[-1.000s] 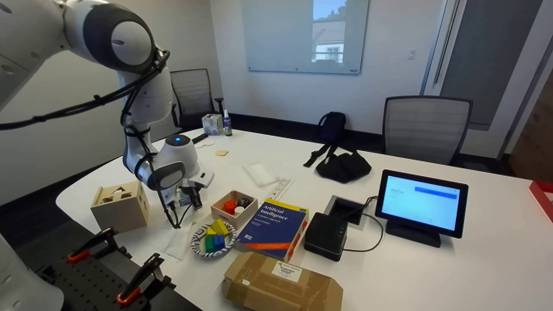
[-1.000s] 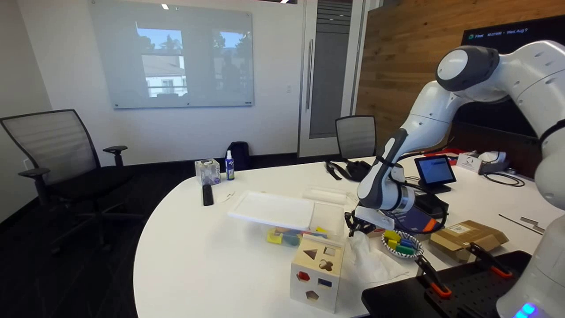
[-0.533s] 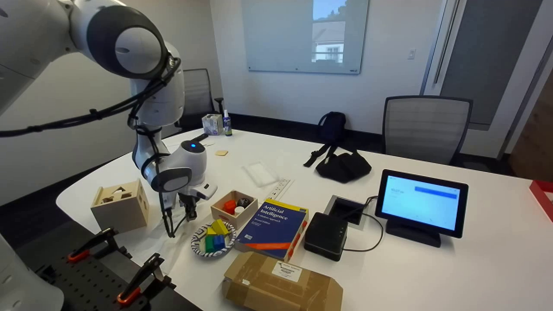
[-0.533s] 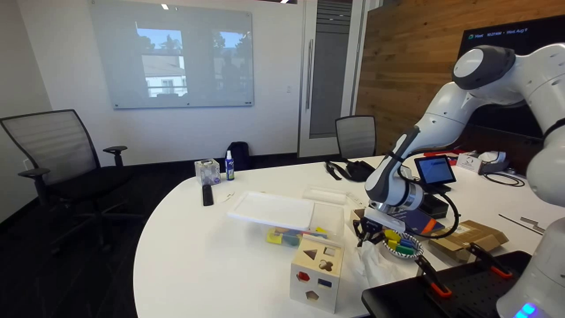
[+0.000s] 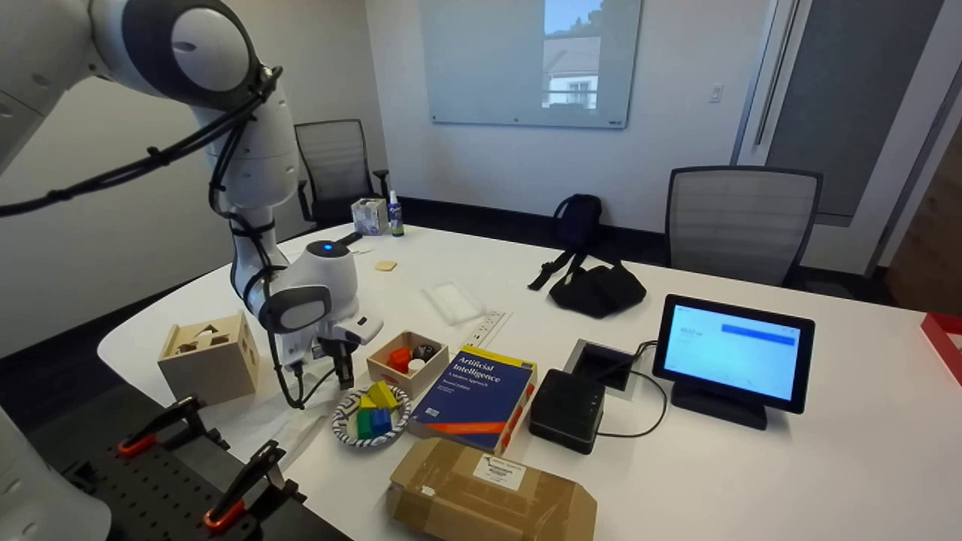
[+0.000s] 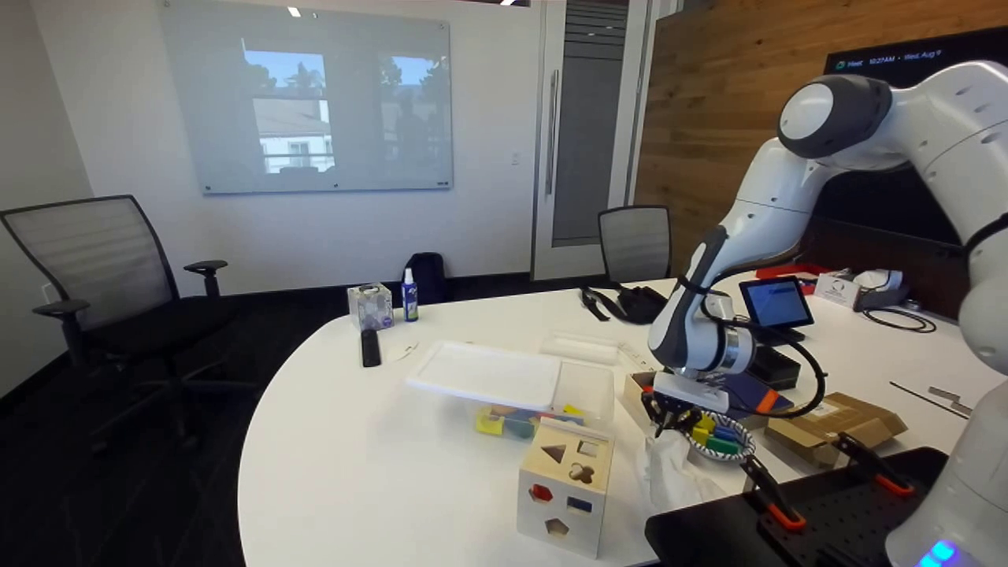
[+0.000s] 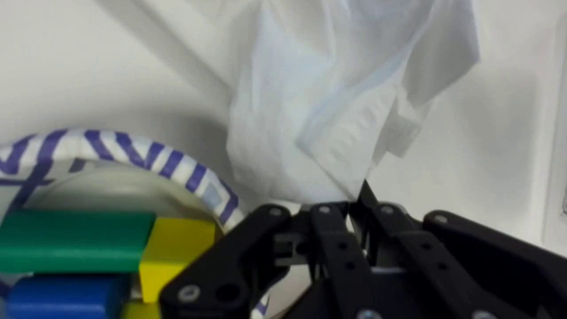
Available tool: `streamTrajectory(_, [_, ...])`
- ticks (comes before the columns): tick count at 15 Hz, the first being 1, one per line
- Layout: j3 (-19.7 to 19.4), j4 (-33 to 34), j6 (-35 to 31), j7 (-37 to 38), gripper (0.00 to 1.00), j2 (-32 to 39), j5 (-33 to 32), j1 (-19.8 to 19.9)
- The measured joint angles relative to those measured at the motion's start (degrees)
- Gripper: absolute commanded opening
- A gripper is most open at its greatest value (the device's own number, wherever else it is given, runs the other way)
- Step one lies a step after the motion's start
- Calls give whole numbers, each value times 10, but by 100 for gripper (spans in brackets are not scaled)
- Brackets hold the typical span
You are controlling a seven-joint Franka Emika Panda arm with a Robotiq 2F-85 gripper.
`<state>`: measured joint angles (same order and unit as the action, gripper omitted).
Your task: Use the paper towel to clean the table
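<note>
A crumpled white paper towel (image 7: 310, 124) hangs from the fingertips of my gripper (image 7: 353, 201) in the wrist view. The fingers are shut on one edge of it. In an exterior view my gripper (image 6: 668, 421) is just above the table beside the patterned bowl, and the towel (image 6: 673, 472) trails below it toward the robot base. In an exterior view the gripper (image 5: 344, 372) is between the wooden shape box and the open wooden box, and part of the towel (image 5: 301, 436) shows on the white table (image 5: 721, 481). The arm hides the rest of it there.
The bowl (image 5: 349, 428) of coloured blocks is very close to the gripper. Around it stand the open wooden box (image 5: 387, 376), a blue book (image 5: 473, 391), a cardboard box (image 5: 492, 496) and the shape-sorter box (image 6: 563, 488). A lidded plastic bin (image 6: 488, 374) is beyond the sorter.
Over the last second my gripper has shifted toward the bowl with the towel still in it, dipping toward the base and then coming partly back. The towel's folds have shifted.
</note>
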<state>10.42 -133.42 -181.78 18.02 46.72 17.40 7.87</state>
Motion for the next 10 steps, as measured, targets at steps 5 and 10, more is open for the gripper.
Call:
streamTrajectory(5, [-82, 2, -76, 14, 1, -4, 4, -126])
streamTrajectory(10, [-33, 6, -145, 12, 1, -1, -27, -94])
